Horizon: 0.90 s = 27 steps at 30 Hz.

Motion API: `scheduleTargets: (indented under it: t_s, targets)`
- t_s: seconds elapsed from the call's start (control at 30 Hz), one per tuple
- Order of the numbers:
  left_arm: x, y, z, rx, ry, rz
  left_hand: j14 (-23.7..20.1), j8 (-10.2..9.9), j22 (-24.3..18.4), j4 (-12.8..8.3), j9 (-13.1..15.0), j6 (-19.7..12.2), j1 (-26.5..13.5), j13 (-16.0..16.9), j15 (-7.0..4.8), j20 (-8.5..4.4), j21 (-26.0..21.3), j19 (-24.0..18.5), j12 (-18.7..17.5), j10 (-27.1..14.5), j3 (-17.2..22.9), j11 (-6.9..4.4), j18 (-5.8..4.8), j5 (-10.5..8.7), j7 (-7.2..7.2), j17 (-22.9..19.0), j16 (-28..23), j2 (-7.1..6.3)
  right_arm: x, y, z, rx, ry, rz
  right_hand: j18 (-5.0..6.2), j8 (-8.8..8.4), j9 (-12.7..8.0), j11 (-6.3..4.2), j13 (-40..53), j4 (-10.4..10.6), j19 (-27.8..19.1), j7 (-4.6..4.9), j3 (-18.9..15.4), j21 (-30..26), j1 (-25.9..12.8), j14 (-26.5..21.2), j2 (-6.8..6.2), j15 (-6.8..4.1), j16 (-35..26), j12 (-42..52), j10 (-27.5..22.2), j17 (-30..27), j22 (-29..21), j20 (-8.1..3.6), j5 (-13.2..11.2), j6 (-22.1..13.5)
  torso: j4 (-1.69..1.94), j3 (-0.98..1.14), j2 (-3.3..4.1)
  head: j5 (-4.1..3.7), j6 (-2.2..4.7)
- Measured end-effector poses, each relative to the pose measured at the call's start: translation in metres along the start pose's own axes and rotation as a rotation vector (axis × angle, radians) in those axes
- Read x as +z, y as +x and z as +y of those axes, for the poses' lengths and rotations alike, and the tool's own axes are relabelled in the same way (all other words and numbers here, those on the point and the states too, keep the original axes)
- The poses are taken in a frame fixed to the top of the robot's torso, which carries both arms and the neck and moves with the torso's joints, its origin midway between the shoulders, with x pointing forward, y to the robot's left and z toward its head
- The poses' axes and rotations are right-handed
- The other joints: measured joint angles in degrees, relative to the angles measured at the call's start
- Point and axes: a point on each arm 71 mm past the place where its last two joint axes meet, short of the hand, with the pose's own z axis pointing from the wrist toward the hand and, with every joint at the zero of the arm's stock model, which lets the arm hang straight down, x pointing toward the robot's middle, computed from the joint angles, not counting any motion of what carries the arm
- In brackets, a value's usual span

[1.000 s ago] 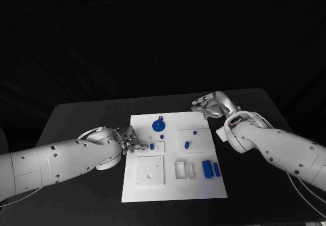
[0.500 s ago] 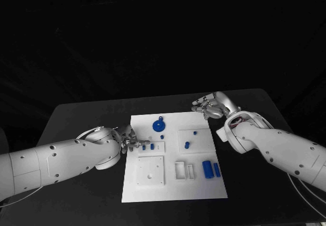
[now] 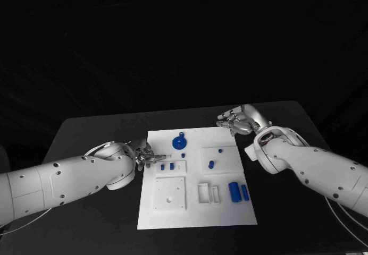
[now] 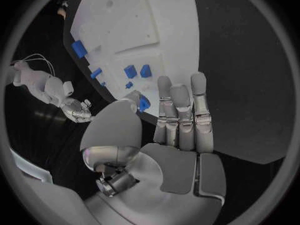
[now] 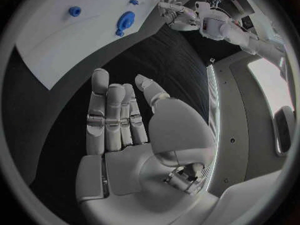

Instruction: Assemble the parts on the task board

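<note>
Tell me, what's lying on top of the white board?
On the task board lie small blue parts: a round disc, two tall pieces and little ones by the left hand. Its fingers reach over the edge, so anything beneath them is hidden.

My matte black table (image 3: 92, 133) carries the plain white rectangular task board (image 3: 195, 212), dotted with small solid blue plastic parts (image 3: 234, 191) and one round blue disc (image 3: 178, 142). My silver metal left hand (image 3: 145, 158) and silver right hand (image 3: 237, 121) cap glossy white arms.
</note>
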Motion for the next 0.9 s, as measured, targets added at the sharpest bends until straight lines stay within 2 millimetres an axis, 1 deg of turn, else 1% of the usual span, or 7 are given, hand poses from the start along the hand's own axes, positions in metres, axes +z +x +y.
scheduleTargets:
  t_s: [0.17,0.3,0.43,0.53,0.67,0.73,0.9]
  targets:
    - [0.000,-0.010,-0.006,-0.043,0.036,-0.026,-2.19,-2.25,-0.27,-6.48,-2.76,-1.83,7.94,-1.43,0.91,1.23,-2.44,-1.23,-2.36,-2.71,-1.89,1.02,0.00,4.85,1.27,-2.23,-2.54,2.93,0.000,-0.001,-0.001,-0.001,0.003,-0.002,-0.01,0.00,0.00,0.00,0.00,0.00,0.00,0.00,0.00,0.00,0.00,0.00,0.00,0.00,0.00,0.00,0.00,0.00,0.00,0.00,0.00,0.00,-0.03,0.01,-0.01,0.06,0.34]
    - [0.000,-0.019,-0.015,-0.070,0.088,-0.051,-5.13,-5.30,-1.92,-15.33,-6.43,-3.08,17.50,-6.63,2.25,2.19,-5.17,-3.26,-9.20,-6.11,0.50,2.66,0.00,9.41,2.65,-4.53,-5.80,3.61,0.000,-0.002,-0.003,-0.003,0.007,-0.004,0.00,0.00,0.00,0.00,-0.06,0.16,0.00,0.37,0.16,0.00,0.00,0.00,0.00,0.00,0.00,0.00,0.00,0.00,0.00,0.00,0.00,-0.37,-0.07,0.01,-0.01,0.09,0.63]
    - [0.001,-0.029,-0.027,-0.083,0.161,-0.084,-6.62,-11.41,-0.37,-25.01,-13.65,0.14,22.76,-18.45,3.37,3.30,-5.52,-5.21,-21.89,-5.69,2.15,4.27,1.37,9.13,4.92,-6.97,-8.77,3.08,0.000,-0.003,-0.005,-0.004,0.013,-0.007,-0.01,0.00,0.00,0.00,-0.13,0.16,0.00,0.71,0.16,0.00,0.00,0.00,0.00,0.00,0.00,-0.07,0.00,0.00,0.00,0.00,0.00,-0.71,-0.10,0.05,-0.01,0.12,0.88]
    - [0.002,-0.032,-0.038,-0.077,0.232,-0.108,-6.42,-15.14,0.01,-29.06,-17.42,2.52,23.98,-21.58,3.57,3.50,-2.95,-6.42,-26.78,-3.81,0.52,4.73,2.25,8.35,4.81,-7.74,-9.29,3.89,0.000,-0.004,-0.007,-0.003,0.017,-0.009,-0.01,0.00,0.00,0.00,-0.21,0.16,0.00,0.72,0.16,-0.22,0.00,0.00,0.00,0.00,0.00,-0.28,-0.01,0.00,0.00,0.00,0.00,-1.13,-0.10,0.05,-0.01,0.08,1.10]
    - [0.001,-0.033,-0.057,-0.029,0.343,-0.139,-6.39,-18.25,0.00,-31.26,-19.29,4.34,24.32,-21.92,3.59,3.77,-0.55,-7.29,-30.38,-3.37,-0.62,5.19,2.25,5.52,4.13,-7.92,-9.29,4.22,0.001,-0.004,-0.008,-0.002,0.019,-0.012,0.00,0.00,0.00,0.00,-0.24,0.16,0.00,0.72,0.16,-0.33,-0.01,0.00,-0.02,0.00,-0.12,-0.28,-0.01,-0.02,0.00,0.00,0.00,-1.13,-0.10,0.05,0.02,0.01,1.39]
    - [0.001,-0.032,-0.065,0.003,0.385,-0.153,-6.21,-19.79,0.00,-31.77,-19.69,5.26,24.45,-21.91,3.77,3.86,0.38,-7.79,-31.95,-3.03,-1.01,5.53,3.13,4.65,4.02,-8.16,-9.29,4.36,0.001,-0.004,-0.008,-0.002,0.020,-0.012,0.00,0.00,0.00,0.00,-0.40,0.31,0.00,0.84,0.32,-0.33,-0.06,0.00,-0.42,0.00,-0.28,-0.48,-0.01,-0.09,0.00,0.00,0.33,-1.49,-0.10,0.05,0.03,0.00,1.45]
    - [0.001,-0.027,-0.088,0.115,0.482,-0.192,-5.79,-22.50,-0.21,-31.13,-20.04,4.85,22.57,-21.91,4.20,4.30,-0.81,-7.35,-32.40,-4.63,-2.16,5.89,3.14,0.58,3.60,-8.54,-9.62,2.48,0.001,-0.004,-0.008,0.002,0.018,-0.013,-0.01,0.00,0.00,0.59,-3.99,0.16,-0.23,1.25,1.12,-1.67,-0.22,-0.89,-0.99,0.27,-3.37,-4.33,0.63,-2.61,-1.92,0.22,1.06,-2.69,-0.10,0.03,0.03,-0.01,1.58]
